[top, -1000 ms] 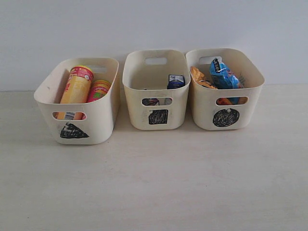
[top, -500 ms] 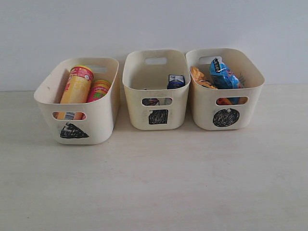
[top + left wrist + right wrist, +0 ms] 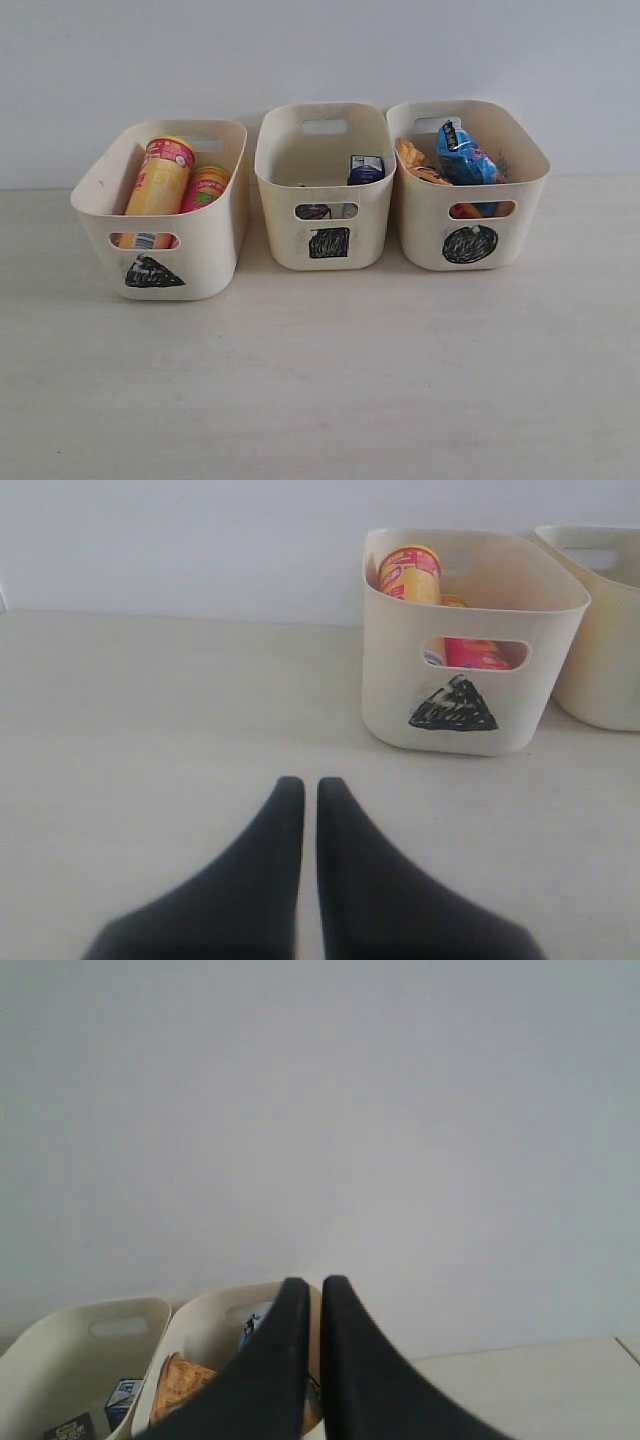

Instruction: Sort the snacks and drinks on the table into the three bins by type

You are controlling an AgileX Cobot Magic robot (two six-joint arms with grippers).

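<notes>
Sorted by kind: yellow tube [image 3: 160, 180] and pink tube [image 3: 205, 188] lean in triangle bin [image 3: 215, 255], 10 o'clock. Carton [image 3: 365, 168] in square bin [image 3: 280, 235], 12. Blue packet [image 3: 462, 155] and orange bag [image 3: 418, 165] in circle bin [image 3: 425, 235], 2. Nothing loose on table [image 3: 320, 380], so job looks done. Left claw [image 3: 302, 785] and right claw [image 3: 308, 1285] narrow, empty.

Black scribbled triangle [image 3: 153, 272] on front of left bin [image 3: 215, 250] toward table [image 3: 320, 380] left edge, black square [image 3: 329, 243] on middle bin [image 3: 275, 235], black circle [image 3: 468, 244] on right bin [image 3: 425, 235], lettering on yellow tube [image 3: 158, 185], pink tube [image 3: 206, 187], carton [image 3: 366, 168], blue packet [image 3: 462, 155] too small to read.
</notes>
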